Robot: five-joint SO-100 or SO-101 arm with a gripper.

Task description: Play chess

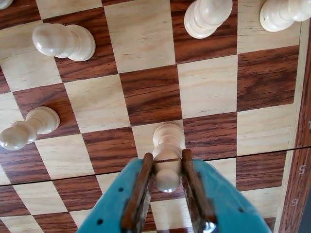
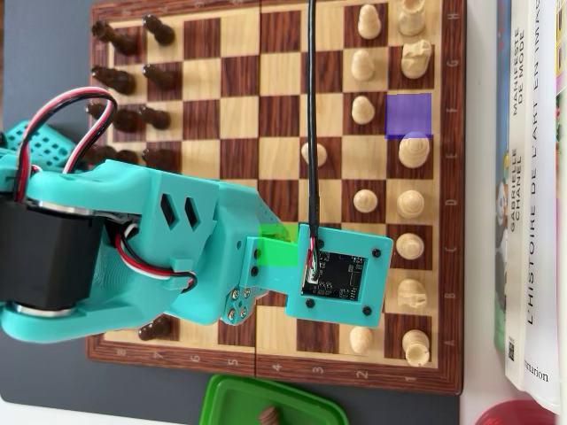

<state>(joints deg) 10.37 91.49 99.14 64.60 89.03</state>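
Observation:
A wooden chessboard (image 1: pixel 150 92) fills the wrist view. My gripper (image 1: pixel 167 156) reaches in from the bottom edge, and its brown-padded teal fingers are shut on the neck of a white bishop (image 1: pixel 168 141). The bishop's base sits over a light square, and I cannot tell whether it touches the board. In the overhead view the teal arm (image 2: pixel 177 239) lies across the middle of the chessboard (image 2: pixel 239 115) and hides both the gripper and the held bishop. A green patch (image 2: pixel 276 243) marks a square beside the wrist, and a purple patch (image 2: pixel 409 115) marks a square on the right.
Other white pieces (image 1: pixel 63 41) stand around the held bishop in the wrist view. In the overhead view, white pieces (image 2: pixel 409 205) line the board's right side and dark pieces (image 2: pixel 133 80) its left. Books (image 2: pixel 532 177) lie to the right. A green lid (image 2: pixel 266 403) sits below the board.

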